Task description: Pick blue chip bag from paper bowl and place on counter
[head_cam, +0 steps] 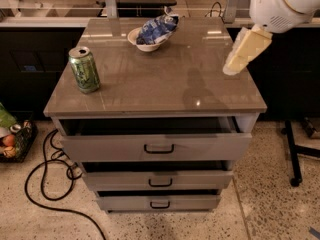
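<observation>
The blue chip bag (157, 29) lies crumpled in the paper bowl (136, 37), sticking out past its right rim. The bowl stands at the back middle of the counter (165, 81). My gripper (234, 66) hangs from the white arm at the upper right. It is over the counter's right side, pointing down and to the left. It is well to the right of the bowl and apart from it, and nothing shows in it.
A green drink can (84, 70) stands upright at the counter's front left. The top drawer (159, 146) is pulled slightly open. Cables (42, 184) and a basket (14, 140) lie on the floor at the left. A black stand leg (294, 159) is at the right.
</observation>
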Controlling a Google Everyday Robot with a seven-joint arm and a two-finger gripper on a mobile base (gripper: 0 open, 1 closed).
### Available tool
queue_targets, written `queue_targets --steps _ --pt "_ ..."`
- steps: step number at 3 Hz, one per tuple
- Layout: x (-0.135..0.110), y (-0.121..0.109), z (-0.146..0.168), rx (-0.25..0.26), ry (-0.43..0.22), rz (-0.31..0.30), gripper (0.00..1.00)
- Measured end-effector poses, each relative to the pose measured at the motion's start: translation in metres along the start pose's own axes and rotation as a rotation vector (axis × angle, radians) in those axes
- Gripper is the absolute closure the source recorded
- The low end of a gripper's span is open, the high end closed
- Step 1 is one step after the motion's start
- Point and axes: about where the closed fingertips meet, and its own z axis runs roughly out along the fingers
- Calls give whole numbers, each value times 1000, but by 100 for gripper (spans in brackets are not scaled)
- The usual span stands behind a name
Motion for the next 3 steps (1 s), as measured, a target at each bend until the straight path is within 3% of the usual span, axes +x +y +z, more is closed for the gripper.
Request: queue_targets --steps 1,2,3 --pt "-6 -11 1 42 -21 -1 0" --pt "-11 -16 7 41 -29 -10 0" --pt "-14 -31 32 24 -45 -13 0"
